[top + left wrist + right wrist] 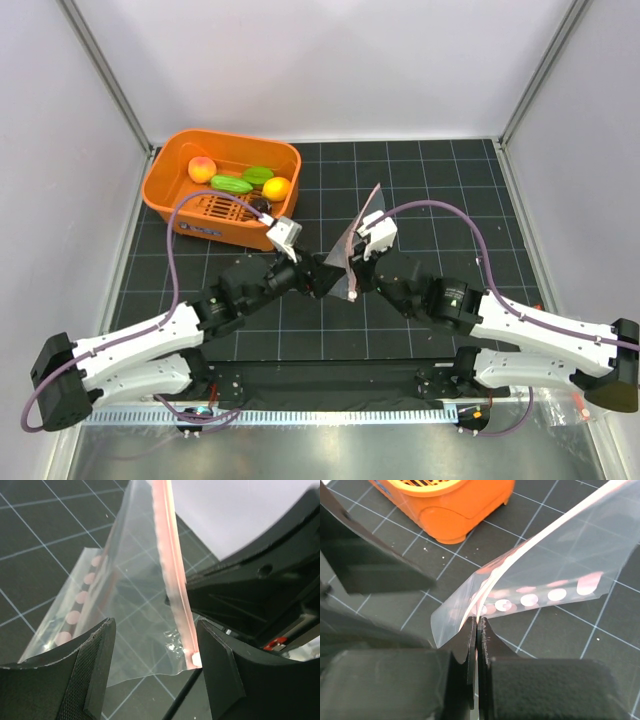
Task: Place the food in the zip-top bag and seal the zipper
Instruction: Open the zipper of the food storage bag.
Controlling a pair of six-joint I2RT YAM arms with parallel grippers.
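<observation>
Right jaws are pressed together on the edge of the zip-top bag (555, 575), clamping the clear film right at its pink-red zipper (487, 587) and holding the bag up off the surface (405, 605). Left jaws stand apart, one on each side of the same strip near its free end. The strip lies closer to one jaw, and I cannot tell whether it touches it.

Between the two wrists the bag hangs as a tilted sheet over the middle of the gridded surface, its mouth not visibly parted and nothing inside it.

Further out, all the food sits in the orange basket (165, 200) at the far left, well apart from the bag: the peach-orange ball (202, 168), two green pieces (232, 184), the yellow-orange fruit (277, 188) and the small dark purple one (260, 204).

The step in hand looks like getting a two-sided hold on the mouth so it can be opened; no loading has begun. Next, the left jaws likely need to close on one lip only. Catching both layers would keep the zipper shut when the arms draw apart.
</observation>
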